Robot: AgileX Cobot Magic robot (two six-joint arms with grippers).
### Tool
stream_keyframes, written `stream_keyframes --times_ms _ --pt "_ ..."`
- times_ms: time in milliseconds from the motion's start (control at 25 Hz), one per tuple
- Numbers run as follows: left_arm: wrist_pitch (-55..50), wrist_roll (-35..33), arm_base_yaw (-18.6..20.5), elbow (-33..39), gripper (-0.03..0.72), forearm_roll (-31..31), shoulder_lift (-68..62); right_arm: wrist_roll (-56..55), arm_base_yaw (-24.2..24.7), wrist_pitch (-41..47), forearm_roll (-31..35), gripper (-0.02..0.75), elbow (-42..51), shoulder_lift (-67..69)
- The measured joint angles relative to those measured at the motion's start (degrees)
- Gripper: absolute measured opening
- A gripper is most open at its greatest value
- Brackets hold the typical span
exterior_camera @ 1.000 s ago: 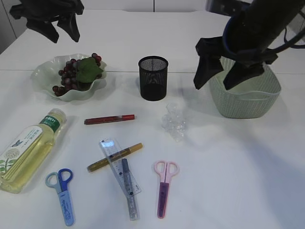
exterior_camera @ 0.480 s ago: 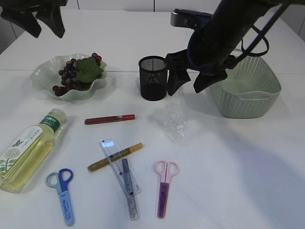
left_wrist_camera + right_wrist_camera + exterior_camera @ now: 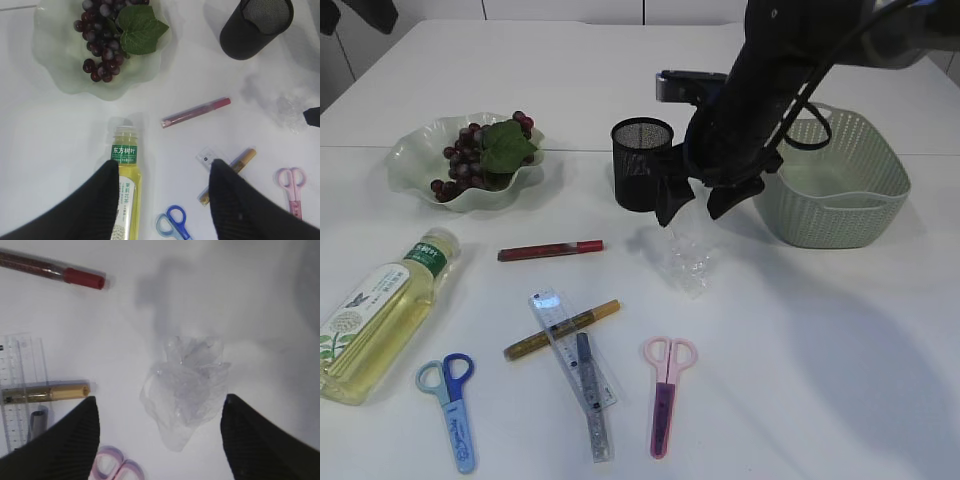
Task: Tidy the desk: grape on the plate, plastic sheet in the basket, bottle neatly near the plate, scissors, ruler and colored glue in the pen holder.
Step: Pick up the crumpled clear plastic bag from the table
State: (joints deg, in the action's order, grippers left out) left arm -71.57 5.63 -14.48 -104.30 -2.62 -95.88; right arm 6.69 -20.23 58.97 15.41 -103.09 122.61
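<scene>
While the right tool (image 3: 159, 440) gapes above it, the plastic sheet (image 3: 186, 387) lies crumpled, seemingly clear.

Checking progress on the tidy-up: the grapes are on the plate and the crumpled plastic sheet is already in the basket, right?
Not quite. The grapes are on the plate, but the plastic sheet lies on the table, below the right gripper, outside the basket. The exterior view shows it.

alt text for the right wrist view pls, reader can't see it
The right end effector hangs open above a crumpled clear plastic sheet on the white table, one finger at each side, not touching it. To the left lie a red glue pen, a gold glue pen across a clear ruler, and pink scissor handles.
</scene>
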Motion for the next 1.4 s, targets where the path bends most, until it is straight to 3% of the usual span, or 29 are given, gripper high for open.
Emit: stream_keyframes --times_ms 840,960,1120,1400 --pt "-0.2 0.0 0.0 0.0 0.41 -1.47 2.9 0.13 0.0 -1.12 -0.64 0.583 -1.11 7.77" --pt "-0.2 0.0 0.0 0.0 0.405 -2.53 2.9 0.13 0.0 -1.68 -0.64 0.557 -1.11 7.77" --pt "-0.2 0.0 0.0 0.0 0.405 -3.64 2.93 0.13 0.0 -2.99 -0.64 0.403 -1.15 7.77" --pt "-0.3 0.0 0.0 0.0 0.403 -5.23 4.42 0.13 0.0 -5.62 -0.54 0.03 -1.36 7.77"
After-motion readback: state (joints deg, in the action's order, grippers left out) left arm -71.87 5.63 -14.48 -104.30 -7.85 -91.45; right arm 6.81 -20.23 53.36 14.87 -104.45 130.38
